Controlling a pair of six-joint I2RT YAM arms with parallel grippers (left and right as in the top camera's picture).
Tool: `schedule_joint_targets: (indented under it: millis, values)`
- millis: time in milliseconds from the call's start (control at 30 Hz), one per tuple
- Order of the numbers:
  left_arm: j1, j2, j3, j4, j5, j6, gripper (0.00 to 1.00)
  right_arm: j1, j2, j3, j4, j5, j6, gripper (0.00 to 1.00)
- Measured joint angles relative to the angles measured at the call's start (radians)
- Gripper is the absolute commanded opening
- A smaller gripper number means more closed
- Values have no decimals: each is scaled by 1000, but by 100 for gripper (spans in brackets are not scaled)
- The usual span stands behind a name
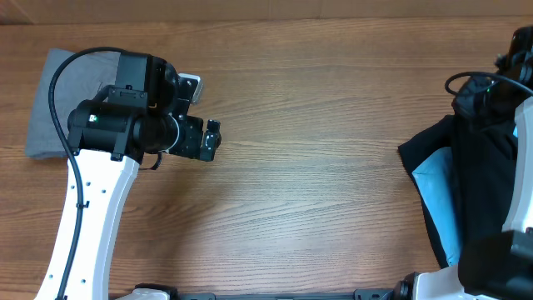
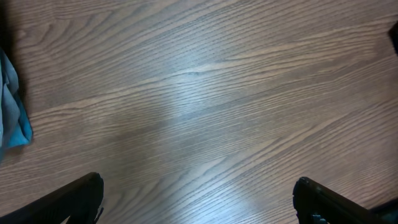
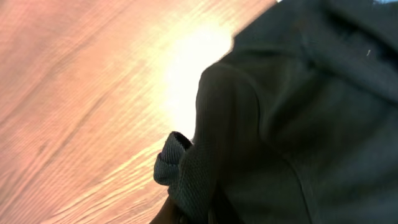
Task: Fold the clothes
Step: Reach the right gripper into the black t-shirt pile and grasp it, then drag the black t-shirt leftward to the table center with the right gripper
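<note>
Clothes are heaped at the frame's right edge: a soft black fabric garment [image 1: 479, 158] over a light blue T-shirt [image 1: 437, 187], with the right gripper [image 3: 180, 208] pinched on a black fold. Left gripper [image 2: 198, 199] is spread wide above the wooden table [image 2: 199, 93]. There's a folded grey garment [image 1: 50, 100] upper left.

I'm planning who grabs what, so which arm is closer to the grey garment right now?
Left. The left arm lies over the grey garment, with the left gripper open just beyond it. The right arm is across the table, at the black garment.
</note>
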State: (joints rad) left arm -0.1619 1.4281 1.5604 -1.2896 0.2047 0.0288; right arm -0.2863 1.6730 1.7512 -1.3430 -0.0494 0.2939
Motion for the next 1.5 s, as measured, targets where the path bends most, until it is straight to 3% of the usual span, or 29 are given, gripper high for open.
schedule_joint_targets:
  millis: [400, 667, 867, 933, 1000, 1067, 1100, 1167, 1367, 1500]
  values:
    - [0, 0, 0, -19, -10, 0, 100, 178, -8, 209, 15, -109, -21, 4]
    - [19, 1, 20, -26, -23, -6, 100, 454, -8, 212, 94, -166, 2, 4]
    - [87, 6, 190, -100, -30, -17, 100, 695, 1, 212, 173, -176, 54, 4]
    - [109, 6, 263, -135, -40, -20, 100, 776, 19, 212, 189, -180, 74, 11]
    - [126, 6, 327, -164, -57, -21, 100, 856, 49, 212, 201, -182, 86, 30]
    - [137, 6, 375, -185, -75, -23, 100, 925, 80, 212, 202, -182, 92, 36]
    - [138, 6, 394, -197, -87, -23, 100, 962, 95, 212, 199, -175, 97, 46]
    - [138, 5, 430, -220, -118, -23, 100, 1020, 105, 212, 183, -127, 119, 52]
    - [138, 6, 431, -230, -126, -23, 100, 903, 70, 213, 116, 25, 163, 61]
    - [137, 19, 430, -230, -66, -19, 95, 721, 33, 216, 58, 54, 174, 56]
